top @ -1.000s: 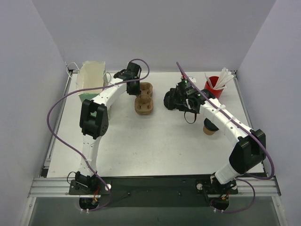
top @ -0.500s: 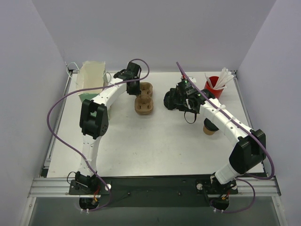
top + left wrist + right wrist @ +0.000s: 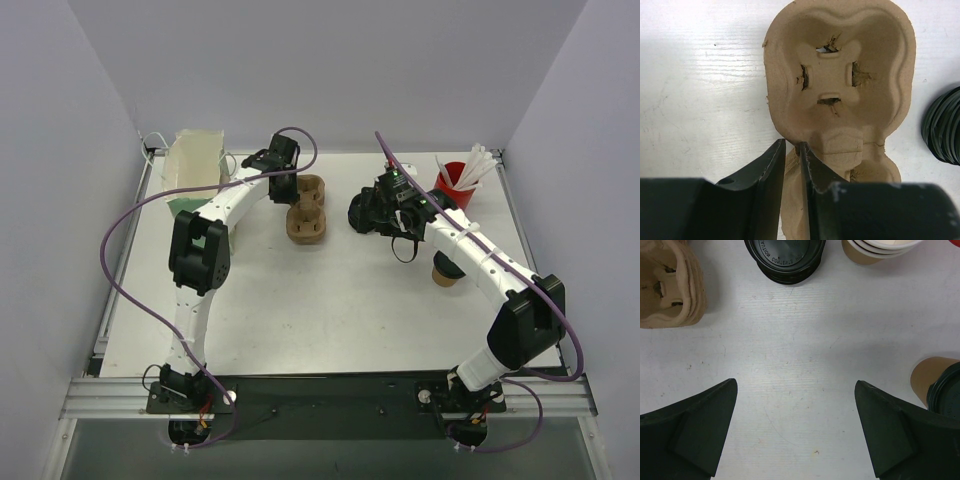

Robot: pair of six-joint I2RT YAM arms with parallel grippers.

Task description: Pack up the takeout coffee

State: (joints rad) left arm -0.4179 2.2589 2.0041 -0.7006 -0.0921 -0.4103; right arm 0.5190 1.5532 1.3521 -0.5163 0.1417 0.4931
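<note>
White tabletop (image 3: 330, 320) fills your top view, with plain grey walls (image 3: 330, 70) on three sides. Your left gripper (image 3: 791, 145) is at the back of the table, at the left side of the pulp carrier (image 3: 840, 85). Its jaws are drawn close together, and in the left wrist view a strip of the carrier's rim sits between them, but they have not yet closed on that rim. The carrier lies flat, its near cup well open to the camera, with torn slots round the raised middle.

Your right gripper (image 3: 795, 385) hangs over bare table to the right of the carrier, with its jaws spread wide and nothing between them. Beyond its fingertips you can see a stack of black lids (image 3: 785, 260) and, to their right, a stack of lidless cups (image 3: 875, 250). The carrier's edge shows at the top left of that view.

You will find the coffee (image 3: 940, 385) on the table outside the right finger, close to it but not touching, with its black lid on. From above, the coffee (image 3: 445, 272) sits beside the right forearm, which partly hides it. It is well apart from the carrier and not in either well.

A red cup (image 3: 455, 185) with white sticks (image 3: 478, 163) stands at the back right. A pale bag (image 3: 195, 160) stands at the back left.
</note>
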